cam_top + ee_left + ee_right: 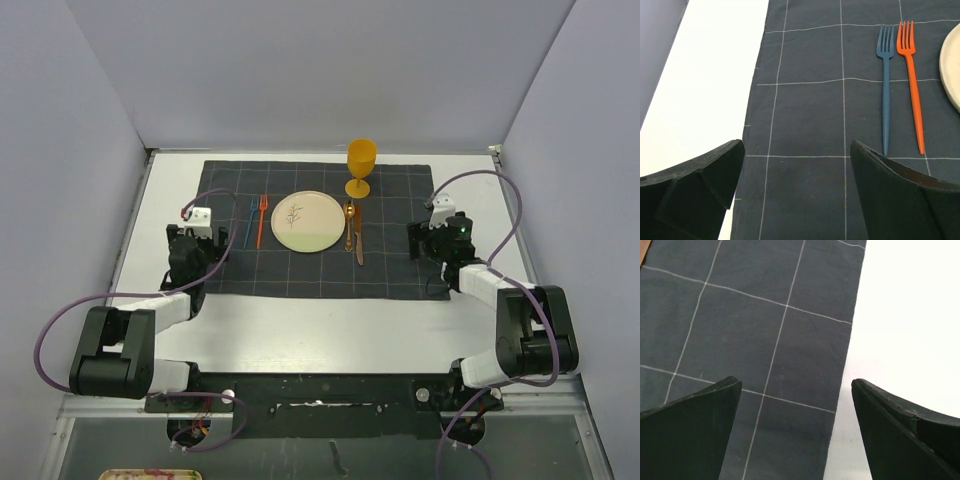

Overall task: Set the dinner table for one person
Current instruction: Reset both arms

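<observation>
- Left jaws: spread wide and holding nothing, the two dark fingers [700, 187] low over the near left part of the dark grey cloth with a thin light grid [810, 115].
- Just ahead of that gap, two plastic forks lie side by side on the cloth, tines pointing away. The slim blue fork [885, 95] is on the left and the orange fork [911, 87] on the right, close together but not touching.
- To the right of the orange fork comes the rim of the round cream plate [952, 65], with a faint plant sprig on its face in the overhead view.
- Right jaws: also fully apart and empty. The cloth's right edge runs beneath the gap, with cloth to the left and bare white to the right.
- Right of the plate, a gold spoon [348, 222] lies beside a brown knife [358, 243].
- Beyond those two, an orange-yellow goblet [361, 165] stands upright near the cloth's far edge.
- Under it all is the large white rectangular counter [320, 335], the dinner table itself. It carries the cloth at its middle and has a metal rail along the near edge by the arm bases.
</observation>
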Motion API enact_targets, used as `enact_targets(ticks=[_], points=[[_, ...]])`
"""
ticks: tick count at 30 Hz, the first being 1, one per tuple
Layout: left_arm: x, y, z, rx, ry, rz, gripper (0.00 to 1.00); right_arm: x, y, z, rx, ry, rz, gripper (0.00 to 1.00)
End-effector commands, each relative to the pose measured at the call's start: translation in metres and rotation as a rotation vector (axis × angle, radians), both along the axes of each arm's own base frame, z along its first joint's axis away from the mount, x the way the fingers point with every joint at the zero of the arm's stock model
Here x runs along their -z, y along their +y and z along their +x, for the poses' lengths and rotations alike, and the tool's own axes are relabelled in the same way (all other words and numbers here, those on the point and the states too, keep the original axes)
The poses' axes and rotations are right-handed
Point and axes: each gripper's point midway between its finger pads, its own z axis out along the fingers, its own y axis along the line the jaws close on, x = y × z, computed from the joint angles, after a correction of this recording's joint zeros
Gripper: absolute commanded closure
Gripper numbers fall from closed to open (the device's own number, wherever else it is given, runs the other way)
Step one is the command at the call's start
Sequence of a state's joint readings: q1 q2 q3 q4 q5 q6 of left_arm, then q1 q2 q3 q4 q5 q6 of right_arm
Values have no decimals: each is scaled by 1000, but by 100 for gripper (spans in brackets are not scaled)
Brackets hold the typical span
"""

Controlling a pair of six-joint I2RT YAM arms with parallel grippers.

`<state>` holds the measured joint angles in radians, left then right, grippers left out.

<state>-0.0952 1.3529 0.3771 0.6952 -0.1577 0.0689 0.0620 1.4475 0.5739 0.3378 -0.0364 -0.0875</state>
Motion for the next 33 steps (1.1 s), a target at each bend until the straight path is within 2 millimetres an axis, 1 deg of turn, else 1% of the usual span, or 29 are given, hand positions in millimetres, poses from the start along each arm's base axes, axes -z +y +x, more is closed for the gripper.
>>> enact_targets(ticks=[1, 3, 5, 9, 12, 22, 26, 28, 30, 31, 33], points=[[-28, 6, 10, -36, -96, -9, 12, -45, -4, 27, 107, -77, 4, 2], [-27, 6, 9, -32, -93, -10, 12, -48, -12, 27, 160, -53, -1, 2], [-28, 4, 9, -24, -95, -11, 12, -52, -11, 26, 152, -50, -5, 2], [-27, 4, 9, -20, -95, -9, 12, -67, 6, 24, 45, -111, 3, 2], [-26, 5, 9, -27, -91, -10, 12, -72, 13, 23, 12, -130, -7, 2], [-24, 6, 5, -48, -94, -9, 11, -71, 15, 22, -10, -127, -15, 2], [-27, 7, 6, -51, -101, -5, 11, -77, 15, 20, -17, -142, -13, 2], [-23, 2, 6, -23, -80, 6, 15, -78, 13, 18, -16, -144, -15, 2], [-18, -1, 8, -17, -54, 17, 24, -78, 12, 18, -18, -146, -14, 2], [-18, -1, 8, -23, -54, 24, 26, -78, 12, 18, -17, -147, -13, 2], [-22, -1, 9, -33, -74, 33, 25, -81, 12, 18, -18, -154, -11, 2]])
